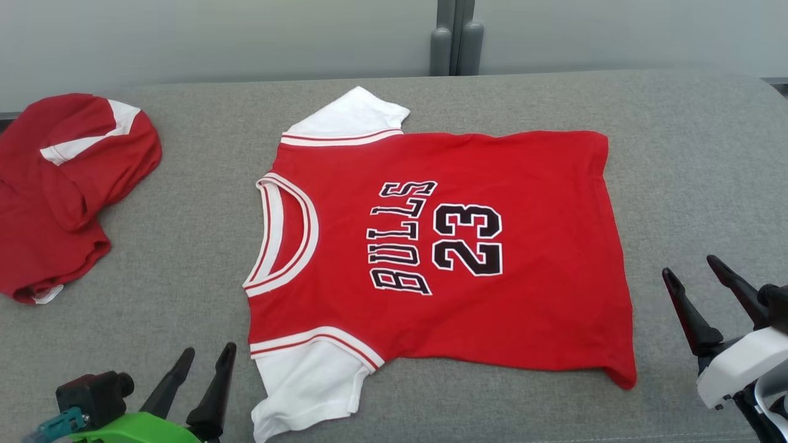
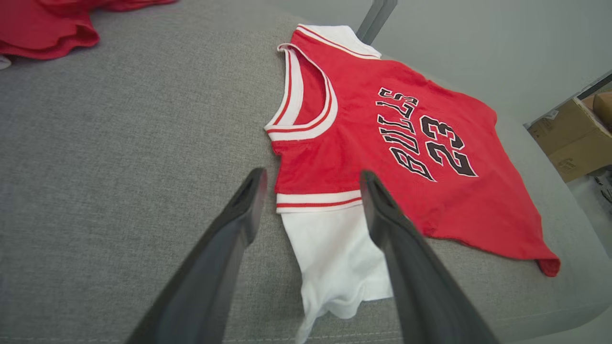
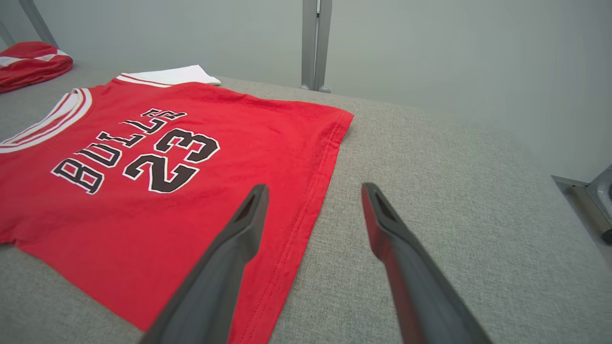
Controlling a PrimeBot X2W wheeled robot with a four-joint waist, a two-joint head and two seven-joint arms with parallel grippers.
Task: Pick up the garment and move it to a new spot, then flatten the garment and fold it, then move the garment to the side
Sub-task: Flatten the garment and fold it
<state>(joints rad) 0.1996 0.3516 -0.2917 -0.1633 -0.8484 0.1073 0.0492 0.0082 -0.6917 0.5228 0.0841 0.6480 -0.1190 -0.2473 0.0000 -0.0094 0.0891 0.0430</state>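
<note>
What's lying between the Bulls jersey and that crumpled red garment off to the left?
Nothing. In the head view, the stretch of grey cushioned surface between the Bulls jersey and the crumpled red garment is bare.

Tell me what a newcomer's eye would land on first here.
A red shirt printed BULLS 23 lies spread flat in the middle of the grey cushion, collar toward the robot's left. A second red garment sits crumpled at the far left. The left end effector and right end effector stand open at the lower corners.
</note>
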